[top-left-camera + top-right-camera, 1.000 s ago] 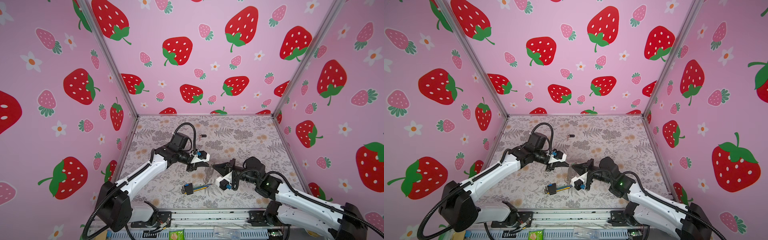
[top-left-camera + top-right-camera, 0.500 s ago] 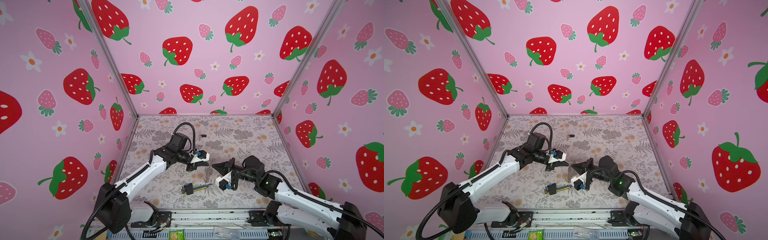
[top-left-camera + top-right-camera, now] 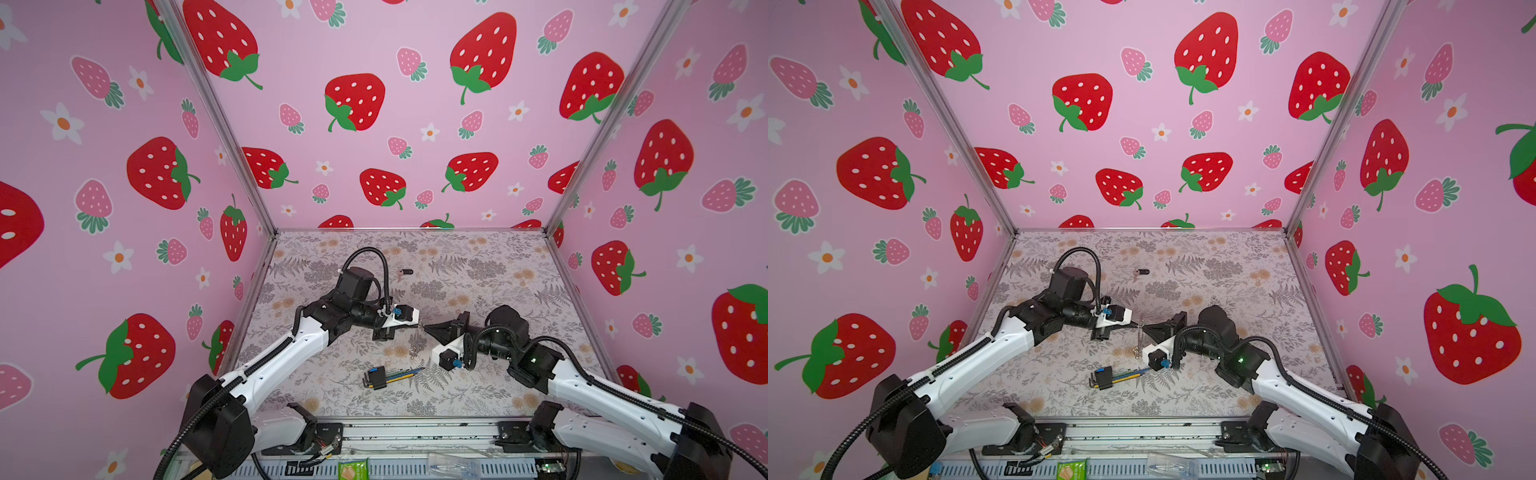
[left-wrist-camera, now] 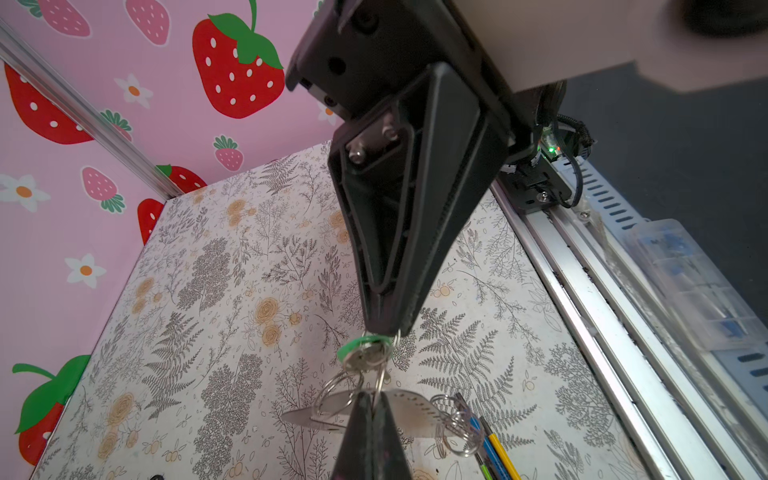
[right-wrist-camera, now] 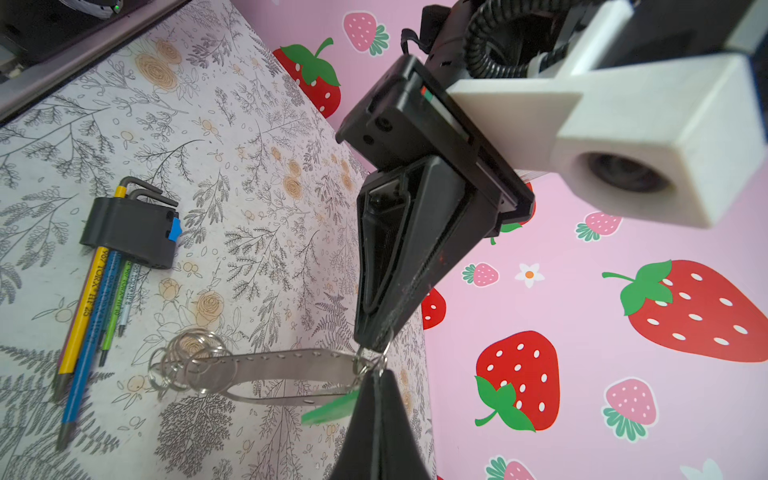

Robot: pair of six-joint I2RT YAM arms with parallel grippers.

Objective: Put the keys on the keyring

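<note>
Almost nothing has moved in the last second. The left gripper (image 5: 374, 345) stays pinched shut on a ring of the keyring (image 5: 282, 365), strap dangling, and the right gripper (image 4: 384, 328) stays shut on the green-tagged key (image 4: 365, 347), tip to tip with it. So the threading looks slow, not done. The black-tagged key (image 3: 406, 272) lies untouched on the table (image 3: 478, 386), well behind. The yellow hex wrench (image 5: 83, 307) reads "TORX".

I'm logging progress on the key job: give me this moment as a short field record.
left gripper: shut on the keyring, at a ring on its strap end
right gripper: shut on the green-tagged key, tip close to the left's
black-tagged key: lying alone at the back of the table
hex wrenches: on the table, nearer the front, untouched
</note>
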